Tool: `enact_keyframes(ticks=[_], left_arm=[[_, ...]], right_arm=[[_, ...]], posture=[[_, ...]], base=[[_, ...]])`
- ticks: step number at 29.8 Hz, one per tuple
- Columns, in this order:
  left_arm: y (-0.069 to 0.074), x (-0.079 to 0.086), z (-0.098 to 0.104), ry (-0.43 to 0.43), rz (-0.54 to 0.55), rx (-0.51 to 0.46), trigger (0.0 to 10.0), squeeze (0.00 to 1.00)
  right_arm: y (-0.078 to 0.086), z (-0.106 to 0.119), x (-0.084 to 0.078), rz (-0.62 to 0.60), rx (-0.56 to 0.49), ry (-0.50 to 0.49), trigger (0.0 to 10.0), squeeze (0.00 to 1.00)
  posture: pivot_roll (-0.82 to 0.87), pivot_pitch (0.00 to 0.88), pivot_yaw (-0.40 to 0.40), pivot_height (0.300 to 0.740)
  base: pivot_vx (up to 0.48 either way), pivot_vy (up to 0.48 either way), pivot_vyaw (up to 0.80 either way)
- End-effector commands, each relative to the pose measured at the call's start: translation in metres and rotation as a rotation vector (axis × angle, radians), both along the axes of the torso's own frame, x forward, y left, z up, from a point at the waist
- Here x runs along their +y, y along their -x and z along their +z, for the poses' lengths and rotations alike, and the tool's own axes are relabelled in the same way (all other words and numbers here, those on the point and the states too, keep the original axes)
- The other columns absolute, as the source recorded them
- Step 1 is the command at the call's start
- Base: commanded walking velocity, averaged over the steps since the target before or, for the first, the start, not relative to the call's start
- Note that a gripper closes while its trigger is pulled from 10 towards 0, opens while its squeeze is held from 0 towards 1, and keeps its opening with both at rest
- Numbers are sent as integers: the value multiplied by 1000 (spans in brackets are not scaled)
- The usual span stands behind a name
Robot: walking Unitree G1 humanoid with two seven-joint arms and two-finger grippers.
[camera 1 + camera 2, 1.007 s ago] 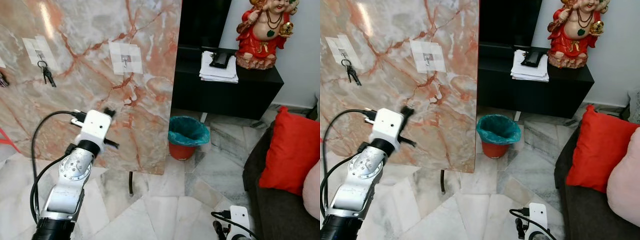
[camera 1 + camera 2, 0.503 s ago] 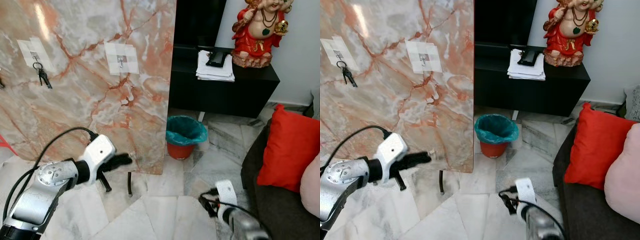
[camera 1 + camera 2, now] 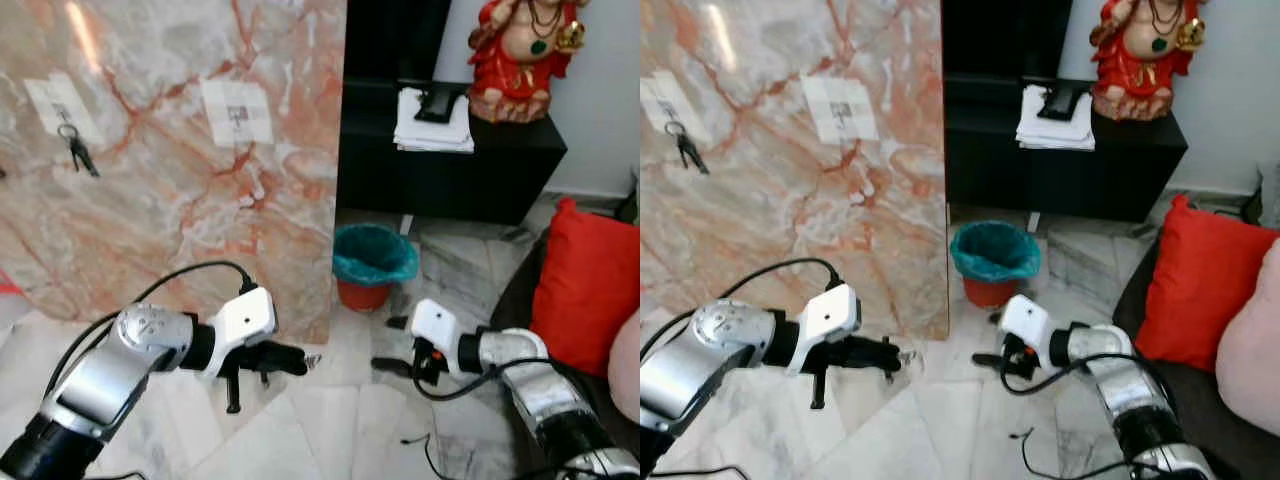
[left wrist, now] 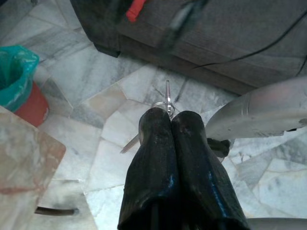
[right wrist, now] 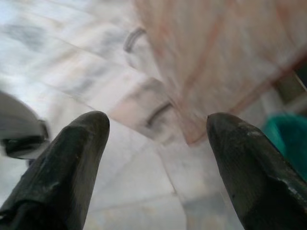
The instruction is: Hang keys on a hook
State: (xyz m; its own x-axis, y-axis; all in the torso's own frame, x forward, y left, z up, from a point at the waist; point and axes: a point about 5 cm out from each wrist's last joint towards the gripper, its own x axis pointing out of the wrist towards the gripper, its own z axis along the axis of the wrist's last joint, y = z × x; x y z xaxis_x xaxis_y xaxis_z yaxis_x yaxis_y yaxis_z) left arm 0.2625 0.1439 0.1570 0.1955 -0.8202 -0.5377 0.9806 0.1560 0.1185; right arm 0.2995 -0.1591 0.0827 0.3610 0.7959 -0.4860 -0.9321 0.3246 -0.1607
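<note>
Left eye view, progress: the task is judged unfinished. A key ring is seen pinched at the tip of the left tool, low in the frame centre, well below the marble panel. A free hook on its white patch is seen at upper centre-left; another hook at upper left already carries a bunch of keys. Lifting and hanging are judged to remain.

Left eye view, arm pose: the left arm is held low and bent, its tool laid level and directed toward the frame's right. The right tool is held at lower centre-right, directed toward the left tool but apart from it.

Right eye view: the same layout is shown, with the teal-lined bin at centre and a red cushion at right.

Left wrist view, tool state: the left tool's fingers are pressed together on the key ring, a thin key blade projecting beside them over the marble floor.

Right wrist view, tool state: the right tool's fingers are spread wide with nothing between them; the panel's lower edge is seen beyond, blurred.
</note>
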Motion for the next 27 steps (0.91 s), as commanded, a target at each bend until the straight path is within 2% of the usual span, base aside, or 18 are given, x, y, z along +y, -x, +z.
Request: enact_keyframes(ticks=[1,9,14,27], left_arm=[[0,-3,-1,-9,-24,2,10000,0],[-3,-4,1,-14,-21,-15,10000,0],[-7,-10,3,12,-12,-40,10000,0],[-17,-21,11,58,5,-95,10000,0]], right_arm=[[7,6,5,72,7,-4,10000,0],[5,25,16,61,-24,-97,10000,0],[6,35,29,59,-25,-152,10000,0],[19,23,27,81,51,-101,10000,0]], posture=[[79,92,-9,740],[79,90,-10,740],[76,73,-17,740],[67,48,-21,740]], base=[[0,0,0],[0,0,0],[0,0,0],[0,0,0]])
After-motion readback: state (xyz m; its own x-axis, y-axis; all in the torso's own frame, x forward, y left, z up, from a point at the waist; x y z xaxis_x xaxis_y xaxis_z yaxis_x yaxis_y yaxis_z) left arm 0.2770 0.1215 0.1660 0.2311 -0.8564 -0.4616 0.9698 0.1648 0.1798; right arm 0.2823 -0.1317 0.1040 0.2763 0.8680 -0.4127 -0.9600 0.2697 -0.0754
